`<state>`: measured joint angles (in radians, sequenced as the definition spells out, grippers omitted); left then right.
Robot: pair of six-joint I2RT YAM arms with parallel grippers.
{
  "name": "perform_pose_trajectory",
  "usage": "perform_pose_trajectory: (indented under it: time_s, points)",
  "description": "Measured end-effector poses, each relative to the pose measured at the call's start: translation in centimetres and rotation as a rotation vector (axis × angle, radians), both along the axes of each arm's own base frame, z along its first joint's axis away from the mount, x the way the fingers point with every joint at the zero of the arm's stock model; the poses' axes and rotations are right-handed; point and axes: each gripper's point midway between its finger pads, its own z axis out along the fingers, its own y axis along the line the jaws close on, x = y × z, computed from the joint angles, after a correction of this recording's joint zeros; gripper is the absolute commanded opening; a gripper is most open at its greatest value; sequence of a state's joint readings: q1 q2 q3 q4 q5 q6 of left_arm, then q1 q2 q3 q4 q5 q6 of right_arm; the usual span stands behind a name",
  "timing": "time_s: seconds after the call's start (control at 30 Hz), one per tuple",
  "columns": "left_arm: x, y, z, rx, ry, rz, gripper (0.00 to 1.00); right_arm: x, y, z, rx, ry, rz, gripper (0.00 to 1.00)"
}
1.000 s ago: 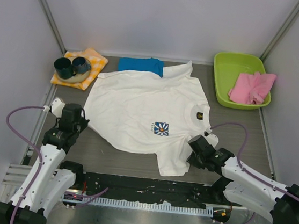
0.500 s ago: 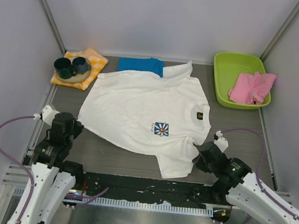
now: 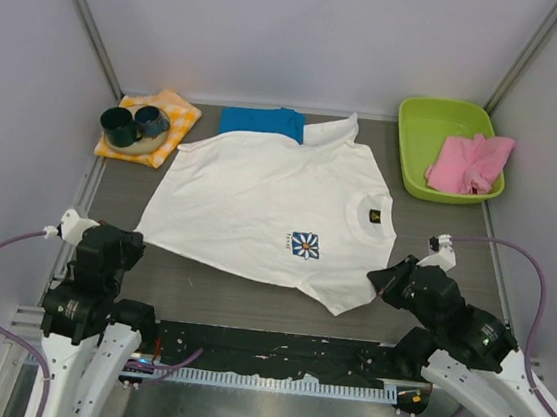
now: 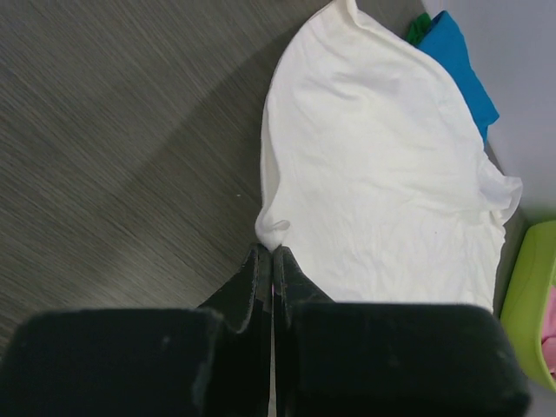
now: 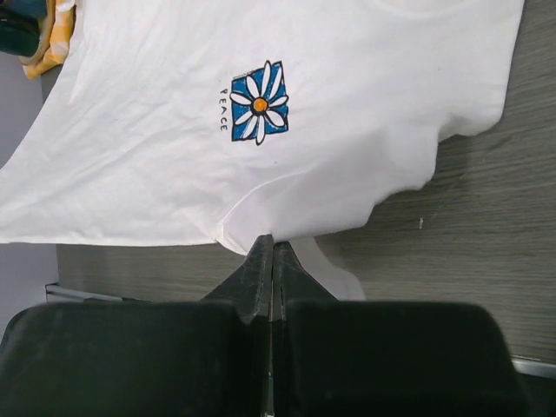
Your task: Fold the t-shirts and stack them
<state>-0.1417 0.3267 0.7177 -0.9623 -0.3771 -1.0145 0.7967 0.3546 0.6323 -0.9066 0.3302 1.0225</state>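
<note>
T-shirt, white and large, lies spread print-up across the middle of the grey worktop, with its collar to the right and its hem to the left. Left pincer is closed on the near hem corner, and the left wrist view shows a small bunch of cloth pinched at its tips. Right pincer is also closed, its tips on the edge of the near sleeve, and it appears to grip the fabric there. The step in hand seems to be folding the shirt's near side over towards the far side. To do it well, both arms should likely pull with even tension and lift high enough to carry the cloth over, so the near edge lies straight and free of wrinkles. A folded blue t-shirt sits just beyond the far edge. Beside a blue daisy print the word "PEACE" reads clearly. A small dark neck label is too small to read.
</note>
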Motion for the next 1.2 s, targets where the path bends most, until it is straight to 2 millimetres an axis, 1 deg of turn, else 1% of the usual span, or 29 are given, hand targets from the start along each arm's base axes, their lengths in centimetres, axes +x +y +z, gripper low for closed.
perform_pose_trajectory:
  time_s: [0.1,0.17,0.23,0.3,0.4,0.53,0.6,0.67,0.83,0.93,1.1,1.2]
  points:
    - [-0.2,0.1,1.4,-0.002,-0.030,0.002,0.00,0.6,0.2,1.5,-0.009,-0.031,0.005,0.01]
    - [-0.2,0.1,1.9,-0.001,-0.038,0.004,0.00,1.2,0.5,2.5,-0.022,-0.051,0.007,0.01]
    - [0.0,0.2,1.9,0.002,-0.028,0.007,0.00,2.0,0.8,3.5,-0.037,-0.074,0.004,0.01]
    - [0.4,0.1,1.5,0.008,0.004,0.006,0.00,2.8,1.0,4.0,-0.060,-0.088,-0.002,0.01]
    - [1.4,0.0,0.7,0.013,0.042,0.007,0.00,3.9,1.4,3.9,-0.106,-0.092,-0.011,0.01]
    - [2.8,-0.2,-0.9,0.021,0.088,0.012,0.00,5.5,1.9,3.6,-0.174,-0.096,-0.020,0.01]
    - [3.5,-0.2,-1.5,0.024,0.109,0.015,0.00,6.3,2.2,3.9,-0.205,-0.105,-0.025,0.01]
    - [4.4,-0.2,-2.0,0.027,0.125,0.020,0.00,7.4,2.6,4.5,-0.231,-0.125,-0.033,0.01]
    - [6.7,-0.2,-2.8,0.033,0.144,0.050,0.00,10.1,3.5,4.7,-0.296,-0.148,-0.049,0.01]
    - [7.9,0.0,-3.6,0.043,0.167,0.070,0.00,12.0,3.2,4.4,-0.313,-0.141,-0.077,0.01]
    - [9.5,0.4,-4.9,0.064,0.209,0.106,0.00,15.7,1.9,2.9,-0.320,-0.095,-0.127,0.01]
    - [10.8,0.5,-5.1,0.070,0.218,0.127,0.00,17.6,2.2,2.5,-0.310,-0.079,-0.126,0.01]
